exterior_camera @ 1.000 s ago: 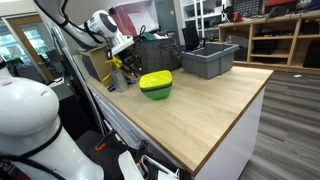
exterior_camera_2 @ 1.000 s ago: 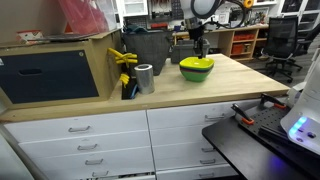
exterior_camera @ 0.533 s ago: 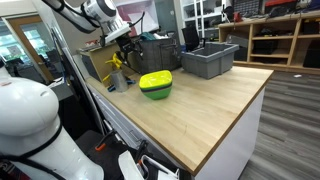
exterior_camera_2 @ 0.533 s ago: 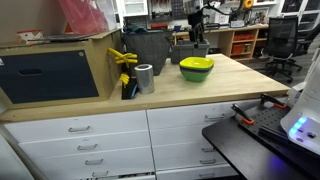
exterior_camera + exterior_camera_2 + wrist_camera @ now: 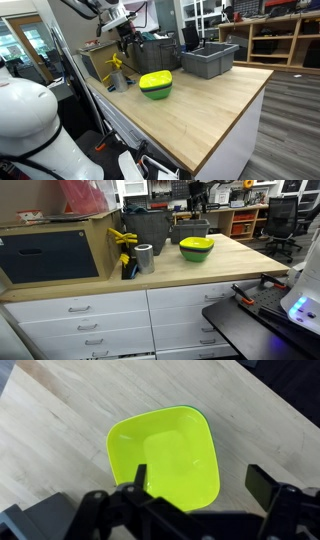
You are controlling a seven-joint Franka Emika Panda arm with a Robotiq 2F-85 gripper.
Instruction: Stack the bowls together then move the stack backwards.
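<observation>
The stack [image 5: 155,85] rests on the wooden table [image 5: 215,105], with the yellow bowl [image 5: 162,455] nested on top of the green bowl [image 5: 197,255]. A purple bowl shows as a dark band between them. My gripper [image 5: 126,34] hangs well above the stack in both exterior views, near the top edge [image 5: 197,196]. In the wrist view the gripper [image 5: 200,482] is open, its two fingers [image 5: 262,482] wide apart, nothing between them, and the yellow bowl far below.
A grey bin [image 5: 210,60] stands behind the stack, and a darker bin [image 5: 150,230] beside it. A metal can [image 5: 145,258] and yellow clamps [image 5: 125,242] sit by a wooden box [image 5: 60,245] at the table's end.
The gripper has opened and risen straight up away from the stack. The stack has stayed where it was.
</observation>
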